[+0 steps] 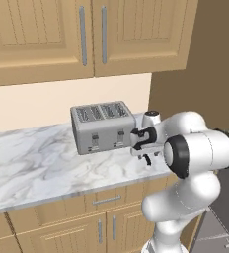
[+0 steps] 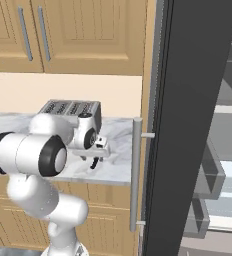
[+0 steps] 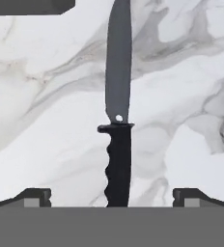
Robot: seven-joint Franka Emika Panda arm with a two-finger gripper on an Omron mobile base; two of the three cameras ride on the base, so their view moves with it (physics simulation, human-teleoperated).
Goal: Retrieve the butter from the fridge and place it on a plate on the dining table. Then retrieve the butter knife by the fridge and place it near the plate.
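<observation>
Now we hover our gripper [image 3: 112, 195] above the butter knife [image 3: 118, 116], which lies flat on the marble counter [image 1: 32, 158] beside the toaster [image 1: 102, 127], close to the open fridge [image 2: 188, 125]. Our fingers [image 3: 34, 197] stand wide apart, one on each side of the black handle, neither touching it. To do this well, we judge that we should come straight down with the handle centred between the tips, close across its narrow width rather than on the blade, and reach low enough to pinch it off the stone without skidding.
</observation>
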